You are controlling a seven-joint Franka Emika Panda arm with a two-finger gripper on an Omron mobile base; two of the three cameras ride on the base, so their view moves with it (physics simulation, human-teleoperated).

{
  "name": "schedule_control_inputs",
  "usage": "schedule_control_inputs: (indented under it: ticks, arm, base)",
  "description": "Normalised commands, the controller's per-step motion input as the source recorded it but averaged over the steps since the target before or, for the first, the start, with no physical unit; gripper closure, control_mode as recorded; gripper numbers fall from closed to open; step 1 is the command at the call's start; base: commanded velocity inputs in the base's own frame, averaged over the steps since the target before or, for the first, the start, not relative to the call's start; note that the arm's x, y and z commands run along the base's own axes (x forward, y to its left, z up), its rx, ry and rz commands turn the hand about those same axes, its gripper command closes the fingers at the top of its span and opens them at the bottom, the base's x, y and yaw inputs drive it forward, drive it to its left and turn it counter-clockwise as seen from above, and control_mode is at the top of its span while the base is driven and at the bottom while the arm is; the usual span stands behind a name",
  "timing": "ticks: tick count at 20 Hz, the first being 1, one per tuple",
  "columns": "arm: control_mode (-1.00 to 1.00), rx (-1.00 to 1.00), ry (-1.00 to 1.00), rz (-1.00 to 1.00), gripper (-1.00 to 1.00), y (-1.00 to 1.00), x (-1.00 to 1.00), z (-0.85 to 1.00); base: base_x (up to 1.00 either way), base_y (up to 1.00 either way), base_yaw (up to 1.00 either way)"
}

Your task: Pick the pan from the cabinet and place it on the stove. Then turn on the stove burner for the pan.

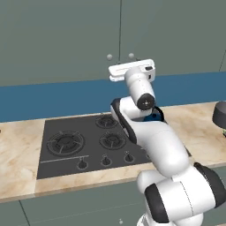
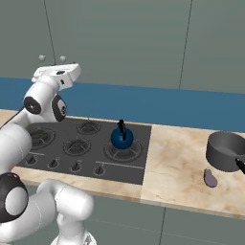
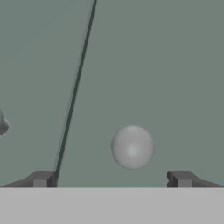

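With the jaws wide open and the right door's knob centred just ahead between them, ease straight in and close squarely on it, since the pan presumably sits unseen inside the shut cabinet.

This was a kitchen, rendered rather than real. A black gas stove with ringed burners and a row of small knobs along its front sat in a pale marbled worktop. A blue kettle stood on one burner, and a dark pot rested on the worktop to the right. Behind ran a blue backsplash, with a grey-green wall cabinet above it carrying round pale knobs, and base cabinets below.
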Motion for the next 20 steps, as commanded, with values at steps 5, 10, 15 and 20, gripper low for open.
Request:
schedule_control_inputs:
  ticks: [5,10,15,20]
  arm:
    - [-1.0,0.0,-0.05,0.0,-1.0,0.0,-0.05,0.57]
    - [-1.0,0.0,-0.07,0.0,-1.0,-0.01,-0.22,0.4]
    - [-1.0,0.0,-0.06,0.0,-1.0,0.0,-0.34,0.33]
    - [-1.0,0.01,-0.04,0.0,-1.0,0.0,-0.23,0.38]
  base:
    - [0.0,0.0,0.0]
    - [0.0,0.0,0.0]
    - [0.0,0.0,0.0]
    - [0.0,0.0,0.0]
